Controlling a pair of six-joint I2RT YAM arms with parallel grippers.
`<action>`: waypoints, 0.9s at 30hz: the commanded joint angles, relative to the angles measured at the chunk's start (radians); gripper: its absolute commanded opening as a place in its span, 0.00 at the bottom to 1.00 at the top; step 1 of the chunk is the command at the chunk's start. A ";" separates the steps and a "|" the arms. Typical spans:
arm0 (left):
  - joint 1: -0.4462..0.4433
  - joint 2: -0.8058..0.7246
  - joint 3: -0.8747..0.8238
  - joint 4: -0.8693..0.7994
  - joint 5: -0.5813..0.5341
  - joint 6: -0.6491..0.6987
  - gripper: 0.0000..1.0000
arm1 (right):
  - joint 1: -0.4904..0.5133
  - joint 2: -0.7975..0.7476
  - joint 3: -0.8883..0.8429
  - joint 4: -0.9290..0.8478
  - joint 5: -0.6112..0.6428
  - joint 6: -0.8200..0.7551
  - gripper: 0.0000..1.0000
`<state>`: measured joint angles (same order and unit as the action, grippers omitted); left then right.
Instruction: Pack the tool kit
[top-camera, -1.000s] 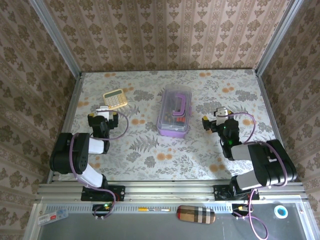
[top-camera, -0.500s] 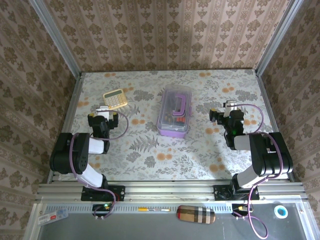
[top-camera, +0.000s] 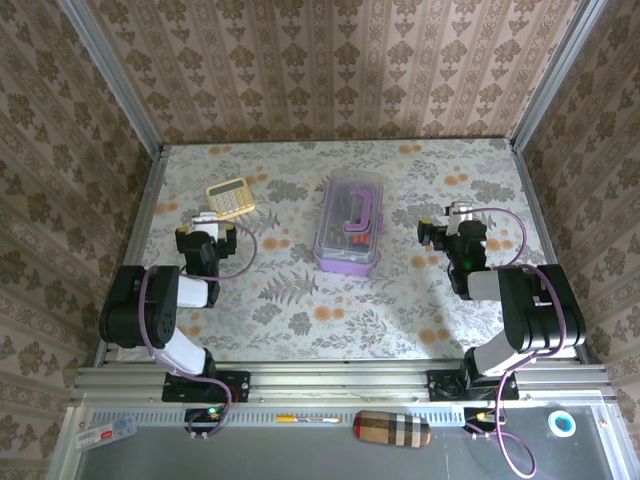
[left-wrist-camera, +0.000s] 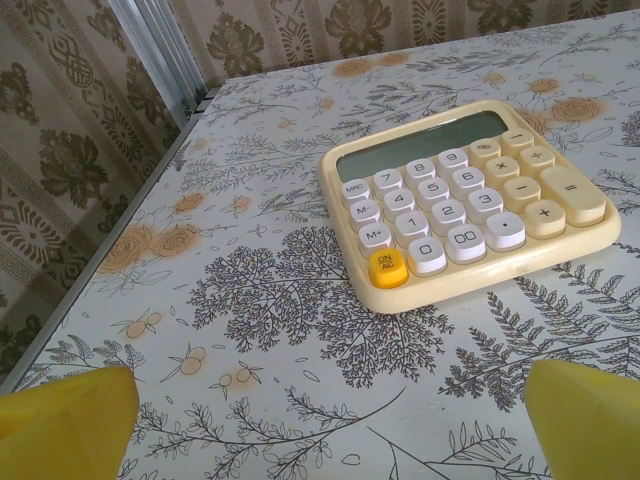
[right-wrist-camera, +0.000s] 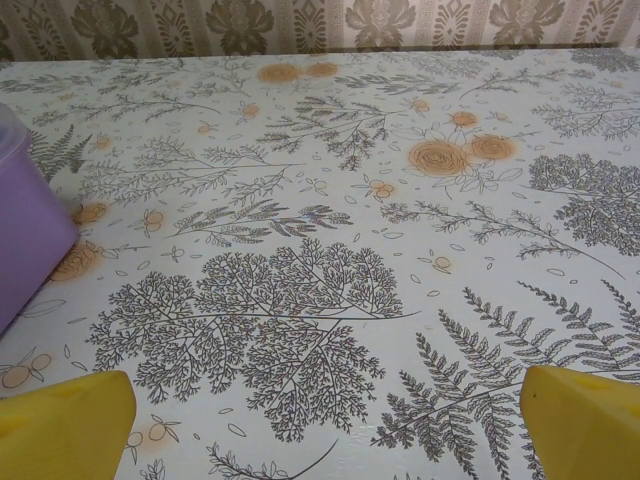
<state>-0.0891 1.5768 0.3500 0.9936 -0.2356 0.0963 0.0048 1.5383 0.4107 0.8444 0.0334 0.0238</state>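
Top view: the tool kit (top-camera: 348, 225) is sitting lid-shut mid-table (top-camera: 300, 310), between the left gripper (top-camera: 206, 222) and right gripper (top-camera: 455, 222).

Left wrist: jaws are gaping wide, gripping nothing; the yellow calculator (left-wrist-camera: 470, 200) is lying ahead.

Right wrist: jaws are likewise standing wide and empty, with the tool kit's purple corner showing at left.

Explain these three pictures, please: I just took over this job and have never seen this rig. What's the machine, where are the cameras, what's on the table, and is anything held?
Two robot arms are bolted at the near edge of the table. The overhead picture looks down from behind them. The other two come from a camera on each wrist; the yellow corners are that gripper's own fingertips. The left gripper faces a yellow calculator. The right gripper faces bare floral table, with the purple tool kit box at its left. The box sits mid-table and its lid looks shut. Both grippers are open and hold nothing.
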 joint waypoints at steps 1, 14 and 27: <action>0.007 -0.014 0.012 -0.002 -0.010 -0.029 1.00 | 0.007 -0.008 0.002 -0.001 0.011 0.005 1.00; 0.006 -0.014 0.012 -0.002 -0.010 -0.029 1.00 | 0.012 -0.009 0.002 -0.001 0.020 0.002 1.00; 0.006 -0.014 0.012 -0.003 -0.010 -0.029 1.00 | 0.018 -0.010 -0.003 0.007 0.033 -0.002 1.00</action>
<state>-0.0891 1.5768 0.3500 0.9936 -0.2356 0.0963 0.0132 1.5383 0.4107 0.8444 0.0364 0.0235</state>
